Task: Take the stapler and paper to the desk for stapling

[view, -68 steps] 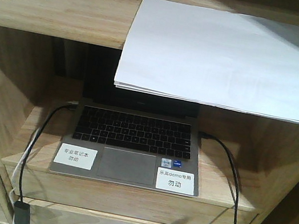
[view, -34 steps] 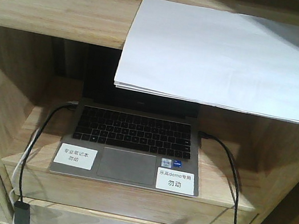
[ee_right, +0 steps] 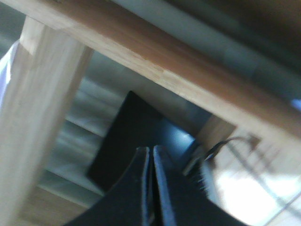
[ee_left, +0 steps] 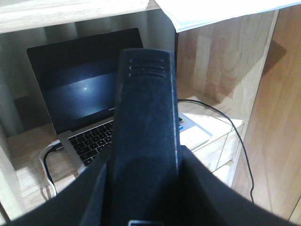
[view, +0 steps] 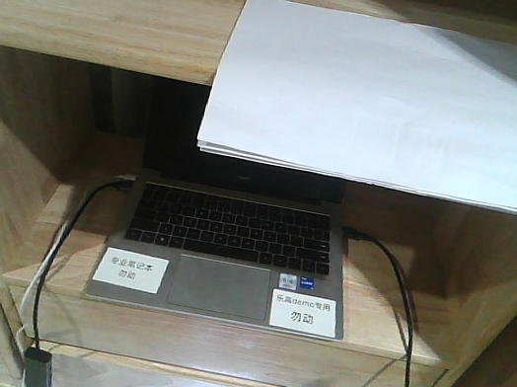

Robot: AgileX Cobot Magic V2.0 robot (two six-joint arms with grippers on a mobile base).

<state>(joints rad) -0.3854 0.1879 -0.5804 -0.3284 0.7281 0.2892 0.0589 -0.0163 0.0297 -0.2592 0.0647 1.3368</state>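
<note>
The stapler (ee_left: 146, 103) sits between the jaws of the left gripper (ee_left: 145, 172), which pinch it from both sides in front of the open laptop (view: 230, 239). The paper (view: 395, 102) lies flat on the upper shelf (view: 99, 15) above the laptop, its front edge overhanging. The jaws of the right gripper (ee_right: 151, 162) are pressed together, holding nothing.

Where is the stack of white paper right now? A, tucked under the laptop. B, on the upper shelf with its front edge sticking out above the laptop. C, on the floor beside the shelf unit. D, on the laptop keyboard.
B: the paper lies flat on the upper shelf, and its front edge juts out past the shelf above the open laptop.
</note>
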